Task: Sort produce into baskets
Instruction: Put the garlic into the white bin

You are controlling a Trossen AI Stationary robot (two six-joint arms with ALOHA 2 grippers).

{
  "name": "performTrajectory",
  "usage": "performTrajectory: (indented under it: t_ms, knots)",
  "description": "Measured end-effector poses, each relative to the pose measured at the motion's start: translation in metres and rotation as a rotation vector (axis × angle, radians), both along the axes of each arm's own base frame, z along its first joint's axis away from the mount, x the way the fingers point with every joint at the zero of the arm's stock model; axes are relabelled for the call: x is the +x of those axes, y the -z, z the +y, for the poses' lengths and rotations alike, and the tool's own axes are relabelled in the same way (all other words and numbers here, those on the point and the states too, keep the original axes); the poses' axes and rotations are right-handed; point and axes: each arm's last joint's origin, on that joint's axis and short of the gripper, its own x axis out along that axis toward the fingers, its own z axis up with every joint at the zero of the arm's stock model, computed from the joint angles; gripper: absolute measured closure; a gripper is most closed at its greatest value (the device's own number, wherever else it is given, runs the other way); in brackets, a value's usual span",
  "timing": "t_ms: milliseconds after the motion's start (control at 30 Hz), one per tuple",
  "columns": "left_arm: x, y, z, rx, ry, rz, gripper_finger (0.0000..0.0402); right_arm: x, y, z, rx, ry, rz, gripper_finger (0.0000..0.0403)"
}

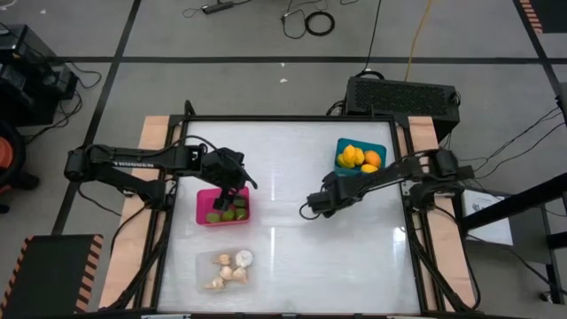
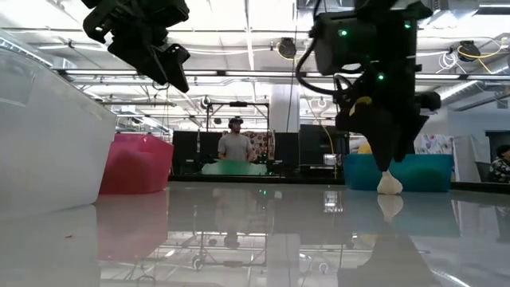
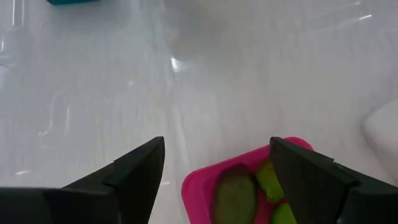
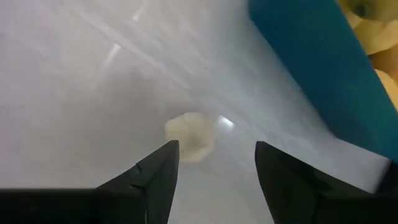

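Observation:
A whitish garlic-like bulb (image 4: 189, 135) lies alone on the white table (image 1: 292, 257); it also shows in the low view (image 2: 390, 183). My right gripper (image 4: 217, 149) hangs open just above it, near the teal basket (image 1: 341, 146), which holds yellow-orange fruits (image 1: 359, 158). My left gripper (image 3: 217, 146) is open and empty above the pink basket (image 1: 202, 206), which holds olive-green fruits (image 3: 236, 193). The clear basket (image 1: 205, 261) holds several garlic-like bulbs (image 1: 232, 268).
The three baskets stand on the white table: pink and clear ones on the left, the teal one at the far right. A black box (image 1: 403, 93) sits beyond the table's far edge. A person (image 2: 234, 143) stands in the room behind.

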Motion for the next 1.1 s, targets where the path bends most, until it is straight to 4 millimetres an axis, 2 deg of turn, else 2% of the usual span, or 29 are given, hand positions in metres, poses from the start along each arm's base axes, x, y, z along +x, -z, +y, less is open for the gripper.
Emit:
performTrajectory:
  t_ms: [200,433,800,1100]
  knots:
    - [0.0,0.0,0.0,0.002,0.002,-0.001,0.0105,-0.023,0.005,-0.007,0.014,0.041,-0.142,0.02]
    - [0.0,0.0,0.0,0.002,0.002,-0.003,0.0105,-0.033,0.018,-0.007,0.04,0.043,-0.222,0.0212]
    - [0.0,0.0,0.0,0.001,0.001,-0.003,0.0105,-0.035,0.02,-0.008,0.016,0.028,-0.209,0.0325]
    - [0.0,0.0,0.0,0.0,0.001,-0.003,0.0105,-0.034,0.02,-0.008,0.021,0.033,-0.221,0.0381]
